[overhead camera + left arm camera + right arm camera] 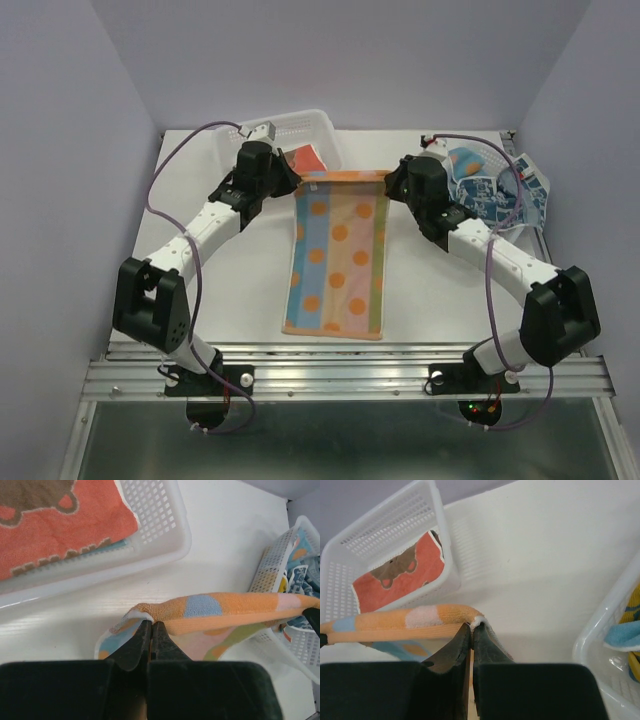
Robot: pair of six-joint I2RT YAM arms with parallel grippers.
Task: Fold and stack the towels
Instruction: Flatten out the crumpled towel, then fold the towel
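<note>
The step in hand looks like the first fold of the striped, orange-dotted towel (337, 255). It lies lengthwise on the worktop (240, 290), starting just beside the white perforated basket (300, 114) and running away from it toward the arm bases. The basket holds a red-orange bear towel (308, 158).

The towel's basket-end edge is raised off the worktop and pulled taut between the two claws. The left claw (151, 626) is pinched closed on the corner nearer the basket, and the right claw (471, 628) is pinched closed on the other corner, farther from it. A second basket (272, 562) with crumpled blue and navy towels sits beyond that far corner, well apart from the first basket.

The next move probably calls for both claws to carry the held edge together, level and at matching speed, away from the basket until it lies partway along the towel. They would let go only once the corners line up with the towel's long sides, since uneven travel would skew the fold.
</note>
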